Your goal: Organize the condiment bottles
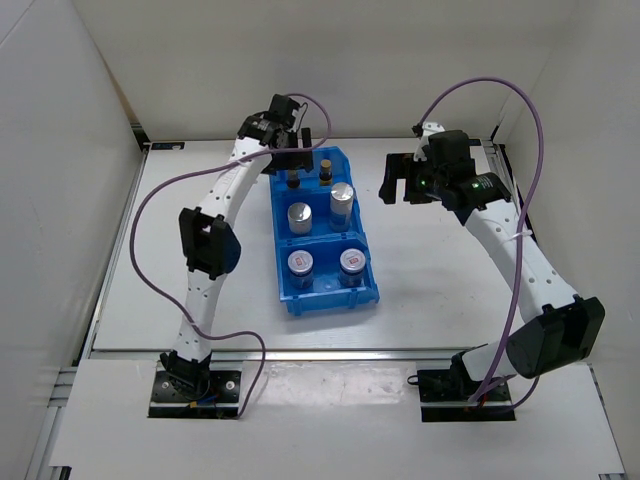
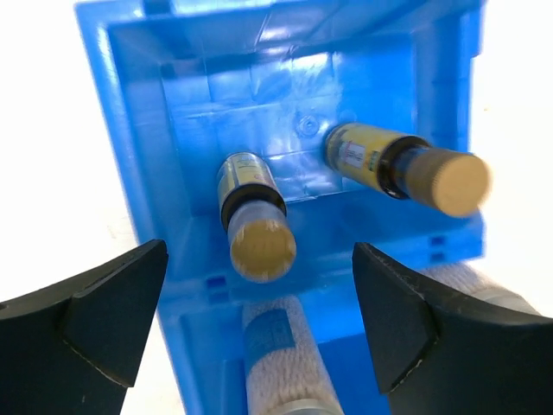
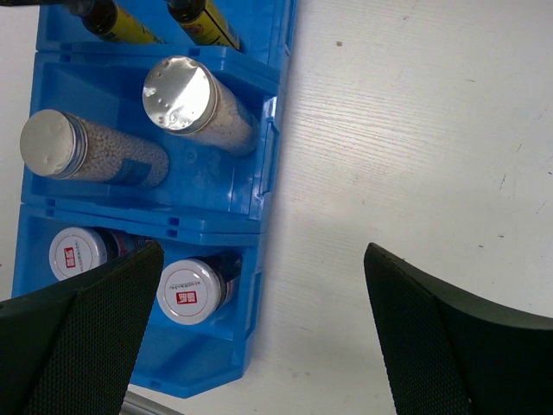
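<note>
All six condiment bottles stand in the blue bin (image 1: 283,225). Two slim brown gold-capped bottles (image 1: 293,180) (image 1: 326,168) are in the far compartment. Two silver-lidded cylinders (image 1: 299,216) (image 1: 342,198) are in the middle one. Two squat jars (image 1: 301,263) (image 1: 352,261) are in the near one. My left gripper (image 1: 297,150) is open and empty above the far compartment. In the left wrist view (image 2: 259,259) it hangs over the left brown bottle (image 2: 251,216). My right gripper (image 1: 405,180) is open and empty over the table, right of the bin (image 3: 268,156).
White walls enclose the table on the left, back and right. A metal rail (image 1: 330,352) runs along the table's near edge. Purple cables loop above both arms. The white table (image 3: 415,130) lies bare to the right of the bin.
</note>
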Controlling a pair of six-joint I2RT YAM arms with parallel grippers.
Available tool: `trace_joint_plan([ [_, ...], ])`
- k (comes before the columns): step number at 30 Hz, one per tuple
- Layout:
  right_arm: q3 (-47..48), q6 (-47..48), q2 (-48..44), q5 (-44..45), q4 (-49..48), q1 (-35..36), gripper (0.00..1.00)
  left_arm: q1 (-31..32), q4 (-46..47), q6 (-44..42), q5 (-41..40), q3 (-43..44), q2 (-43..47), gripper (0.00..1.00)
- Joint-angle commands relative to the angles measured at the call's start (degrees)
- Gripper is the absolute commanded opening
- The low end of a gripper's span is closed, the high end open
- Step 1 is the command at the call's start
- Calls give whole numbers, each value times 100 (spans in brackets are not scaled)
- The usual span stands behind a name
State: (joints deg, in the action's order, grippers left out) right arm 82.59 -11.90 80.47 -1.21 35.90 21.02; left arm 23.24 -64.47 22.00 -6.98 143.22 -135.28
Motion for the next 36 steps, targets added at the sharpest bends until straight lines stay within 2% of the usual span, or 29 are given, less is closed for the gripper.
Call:
trace_joint_plan([
  [1, -67, -76, -224, 104, -127, -19, 100, -57, 66, -116, 30, 154, 1021, 99],
  [9, -296, -181, -409, 709, -127, -19, 100, -57, 119, -372, -426, -74, 2065, 99],
  [14, -296, -471, -462, 1500, 4, -19, 100, -171, 311, -495, -848, -1162, 3006, 99],
  [18, -67, -533, -400, 1615, 277, -19, 100, -241, 776, -643, -849, -3068, 4034, 99],
  [20, -67, -637, -461, 1615, 277, -19, 100, -241, 1356, -723, -909, -3850, 4798, 99],
  [21, -67, -638, -462, 1615, 277, -19, 100, -241, 1575, -784, -910, -4620, 5062, 99],
  [23, -138, -638, -637, 1615, 277, -19, 100, -294, 2293, -846, -963, -5362, 5876, 99],
  [24, -216, -690, -637, 1615, 277, -19, 100, -294, 2516, -846, -963, -6036, 6152, 99],
  [26, -278, -691, -786, 1467, 277, -19, 100, -294, 3059, -759, -963, -6594, 6897, 99],
  [29, -488, -691, -927, 1098, 164, -19, 100, -294, 3361, -775, -963, -7394, 7645, 99],
  [33, -655, -630, -1120, 623, 57, -19, 100, -294, 3826, -1109, -1023, -8202, 8210, 99],
  [36, -822, -629, -1252, 509, -4, -19, 100, -294, 3907, -1180, -1164, -8476, 8378, 99],
])
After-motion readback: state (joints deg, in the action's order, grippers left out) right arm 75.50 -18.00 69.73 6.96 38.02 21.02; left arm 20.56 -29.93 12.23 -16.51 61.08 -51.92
